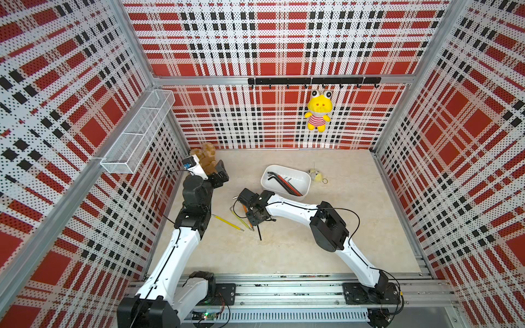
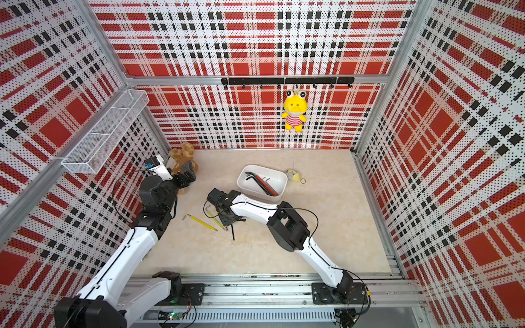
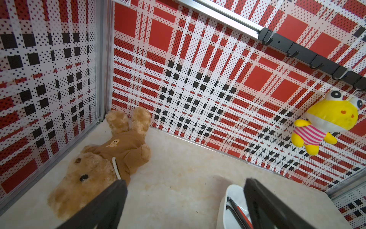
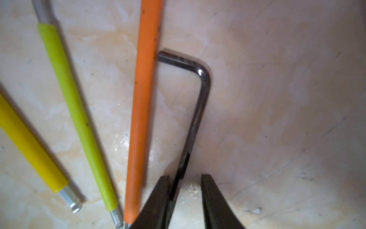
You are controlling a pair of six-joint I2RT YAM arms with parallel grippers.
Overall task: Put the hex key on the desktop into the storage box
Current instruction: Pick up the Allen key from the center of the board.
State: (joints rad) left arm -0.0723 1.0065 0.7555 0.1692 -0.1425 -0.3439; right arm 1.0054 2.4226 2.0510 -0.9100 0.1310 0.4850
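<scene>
Partway: some keys [image 1: 285, 183] in box [image 1: 279, 192], at least four more on worktop [image 1: 284, 250]. Right end effector [image 4: 185, 176] narrowly parted astride steel key [image 4: 200, 103], unclamped; left end effector [image 3: 185, 180] wide, empty.

the storage box [image 1: 279, 192] sits on the counter [image 1: 312, 241], toward the back, with stored hex keys [image 1: 287, 183] in it and a small plush [image 1: 315, 174] just right of it. loose hex keys [image 1: 228, 223] lie front-left of the box. a plush bear [image 1: 208, 159] lies in the back left corner. a plush frog [image 1: 318, 112] hangs from the back wall's hook rail [image 1: 284, 81].
</scene>
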